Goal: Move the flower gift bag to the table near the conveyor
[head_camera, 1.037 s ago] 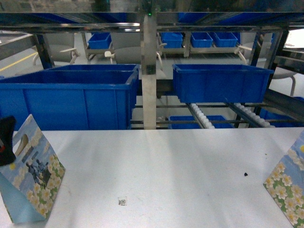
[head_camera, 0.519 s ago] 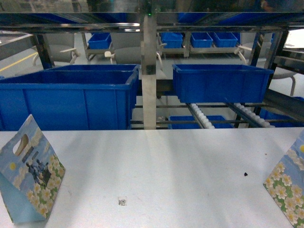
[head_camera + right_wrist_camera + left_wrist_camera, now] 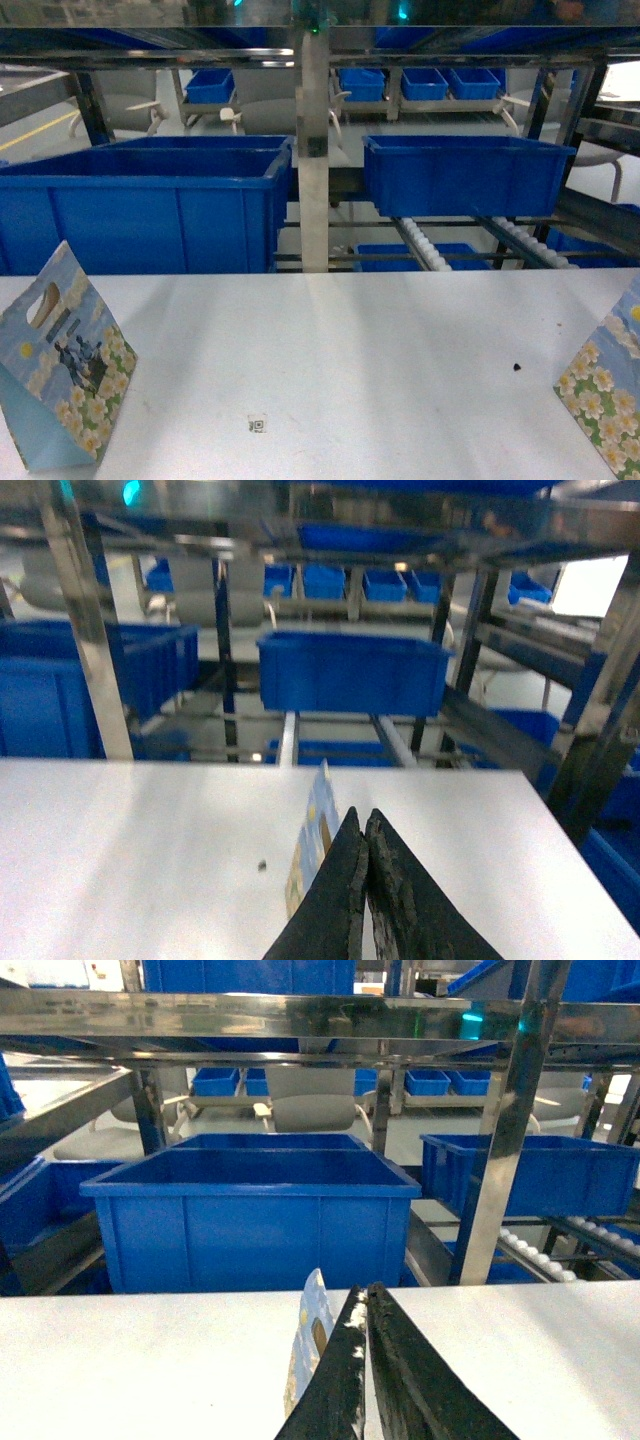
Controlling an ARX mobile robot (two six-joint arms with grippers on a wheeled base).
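Note:
One flower gift bag (image 3: 65, 375) stands upright on the white table (image 3: 350, 330) at the near left, and a second one (image 3: 608, 400) stands at the near right edge. The conveyor (image 3: 428, 250), with its white roller wheels, slopes down behind the table's far edge. Neither gripper shows in the head view. In the left wrist view my left gripper (image 3: 363, 1293) is shut with nothing in it, and the left bag (image 3: 308, 1345) stands edge-on just left of its fingers. My right gripper (image 3: 362, 818) is also shut and empty, with the right bag (image 3: 316, 830) just left of it.
A large blue bin (image 3: 150, 205) and a smaller one (image 3: 465, 175) sit on the rack behind the table, with a steel post (image 3: 314, 150) between them. A small printed code mark (image 3: 258, 424) and a black speck (image 3: 517, 366) lie on the tabletop.
My left gripper was at the left bag's handle a second ago and has since drawn back out of the head view. Both bags stand where they were.

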